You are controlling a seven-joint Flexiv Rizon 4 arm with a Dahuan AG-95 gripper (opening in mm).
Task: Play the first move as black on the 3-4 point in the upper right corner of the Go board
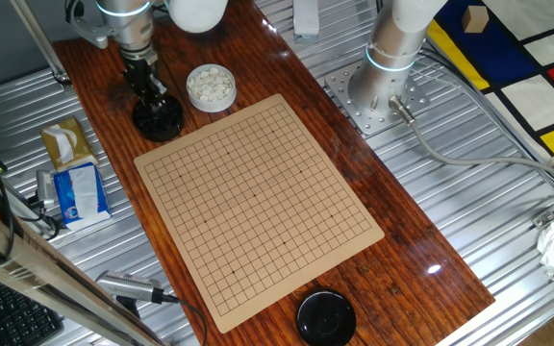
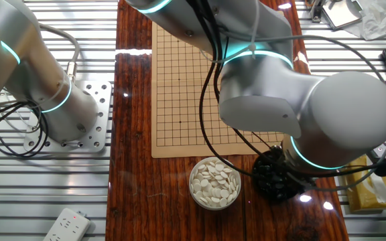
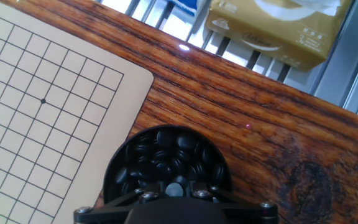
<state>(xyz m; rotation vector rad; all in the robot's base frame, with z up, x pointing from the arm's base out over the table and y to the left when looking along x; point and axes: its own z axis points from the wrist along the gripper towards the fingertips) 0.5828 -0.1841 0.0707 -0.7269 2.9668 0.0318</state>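
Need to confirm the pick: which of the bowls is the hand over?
The bowl of black stones off the board's corner; the hand is in it. The white-stone bowl sits beside it.

Bright, even light from overhead fills all three views, and shadows are faint. White glare spots sit on the glossy wooden worktop (image 1: 407, 279), one near the tissue box (image 3: 272, 28). In the hand view, the black stones (image 3: 166, 155) gleam; the nearest edge blurs.
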